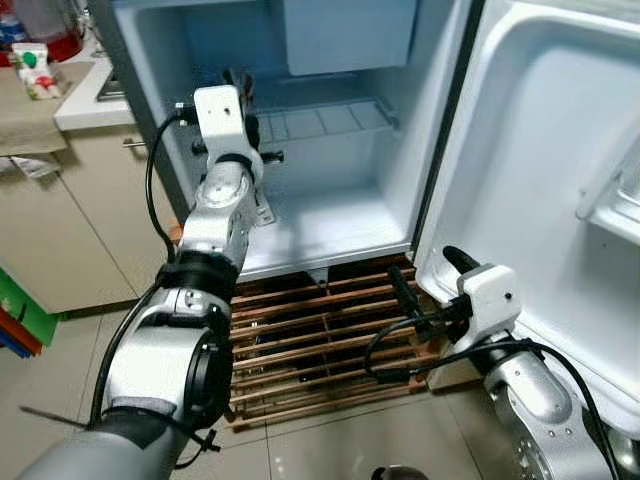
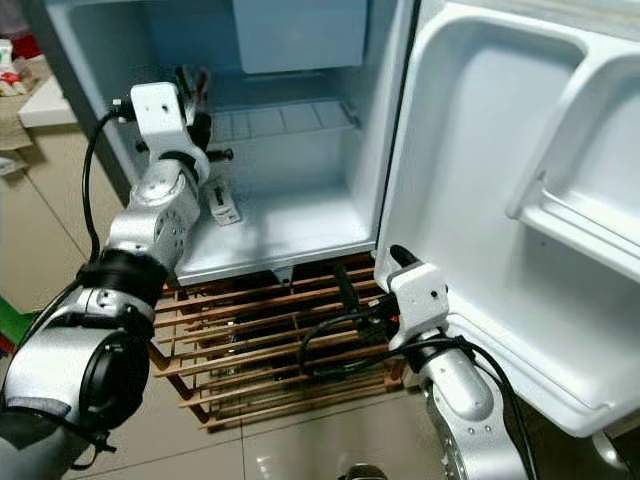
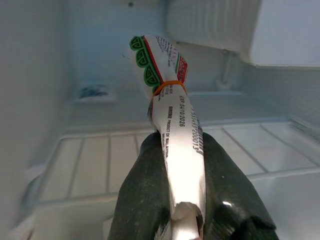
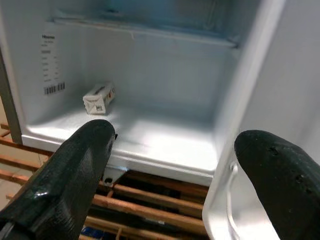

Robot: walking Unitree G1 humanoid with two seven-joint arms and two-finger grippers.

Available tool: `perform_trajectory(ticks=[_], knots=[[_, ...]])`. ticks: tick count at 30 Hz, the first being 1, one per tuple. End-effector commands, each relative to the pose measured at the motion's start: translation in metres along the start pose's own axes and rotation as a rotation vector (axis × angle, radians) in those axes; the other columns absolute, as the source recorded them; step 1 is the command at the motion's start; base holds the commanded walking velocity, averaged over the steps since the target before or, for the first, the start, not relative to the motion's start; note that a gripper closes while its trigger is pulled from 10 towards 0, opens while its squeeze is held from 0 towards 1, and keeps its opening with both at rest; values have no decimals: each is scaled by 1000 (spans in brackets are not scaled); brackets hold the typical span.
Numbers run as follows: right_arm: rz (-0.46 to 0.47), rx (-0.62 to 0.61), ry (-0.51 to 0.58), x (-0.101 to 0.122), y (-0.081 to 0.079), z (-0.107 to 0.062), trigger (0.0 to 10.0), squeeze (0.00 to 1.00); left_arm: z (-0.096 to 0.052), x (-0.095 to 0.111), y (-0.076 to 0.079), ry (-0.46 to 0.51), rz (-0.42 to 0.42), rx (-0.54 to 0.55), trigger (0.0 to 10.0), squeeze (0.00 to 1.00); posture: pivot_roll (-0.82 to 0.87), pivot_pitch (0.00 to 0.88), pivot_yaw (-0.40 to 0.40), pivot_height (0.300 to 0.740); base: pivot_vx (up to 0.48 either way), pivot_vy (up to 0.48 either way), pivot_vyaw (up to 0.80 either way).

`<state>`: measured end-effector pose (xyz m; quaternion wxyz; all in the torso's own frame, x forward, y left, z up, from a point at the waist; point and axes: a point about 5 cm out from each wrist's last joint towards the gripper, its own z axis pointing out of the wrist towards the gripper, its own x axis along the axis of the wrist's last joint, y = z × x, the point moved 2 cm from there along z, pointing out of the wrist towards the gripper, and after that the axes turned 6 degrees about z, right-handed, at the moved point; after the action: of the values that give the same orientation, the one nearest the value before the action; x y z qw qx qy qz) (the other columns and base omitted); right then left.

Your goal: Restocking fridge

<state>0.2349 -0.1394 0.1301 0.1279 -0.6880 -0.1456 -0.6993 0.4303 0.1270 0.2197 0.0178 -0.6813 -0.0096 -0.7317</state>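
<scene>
Beige tile floor (image 1: 330, 440), wooden slat pallet (image 1: 310, 345) on it, pale cabinet (image 1: 60, 230) w/ white countertop (image 1: 85, 105) at left.

A home kitchen: a small open fridge (image 1: 330, 190) stands on a wooden slat rack (image 1: 320, 345) over a tiled floor (image 1: 60, 400), beside beige cabinets (image 1: 50, 230) and a countertop (image 1: 85, 95) holding packets.
</scene>
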Motion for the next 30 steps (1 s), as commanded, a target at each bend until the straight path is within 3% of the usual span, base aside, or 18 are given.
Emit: perform_trajectory(ticks=[1, 7, 9, 14, 18, 26, 27, 28, 29, 30], knots=[[5, 0, 1, 5, -6, -6, 10000, 157, 4, 2, -7, -12, 33, 9, 10000, 0, -255, 86, 83, 740, 0, 0, 0], [14, -11, -25, 3, -8, -14, 10000, 157, 9, 6, -14, -28, 43, 33, 10000, 0, -263, 122, 82, 740, 0, 0, 0], [21, -22, -46, 4, -11, -25, 10000, 157, 12, 11, -23, -36, 39, 52, 10000, 0, -273, 165, 78, 740, 0, 0, 0], [25, -18, -39, 13, -18, -36, 10000, 161, 17, 24, -33, -21, 40, 67, 10000, 0, -288, 199, 76, 740, 0, 0, 0], [27, -5, -42, 18, -25, -43, 10000, 161, 19, 33, -37, -11, 37, 74, 10000, 0, -297, 217, 77, 740, 0, 0, 0], [34, 5, -74, 17, -31, -50, 10000, 157, 20, 28, -37, -58, 16, 68, 10000, 0, -303, 236, 77, 740, 0, 0, 0], [36, 7, -86, 16, -32, -52, 10000, 157, 20, 24, -36, -86, -24, 62, 10000, 569, -304, 240, 76, 740, 0, 0, 0], [36, 7, -86, 16, -32, -52, 10000, 157, 20, 24, -36, -86, -24, 62, 10000, 569, -304, 240, 76, 740, 0, 0, 0], [36, 7, -91, 16, -32, -53, 10000, 157, 20, 23, -35, -93, -35, 61, 10000, 1000, -304, 240, 76, 740, 0, 0, 0], [36, 5, -92, 16, -32, -53, 10000, 157, 20, 24, -35, -92, -34, 61, 10000, 1000, -306, 236, 75, 740, 0, 0, 0]])
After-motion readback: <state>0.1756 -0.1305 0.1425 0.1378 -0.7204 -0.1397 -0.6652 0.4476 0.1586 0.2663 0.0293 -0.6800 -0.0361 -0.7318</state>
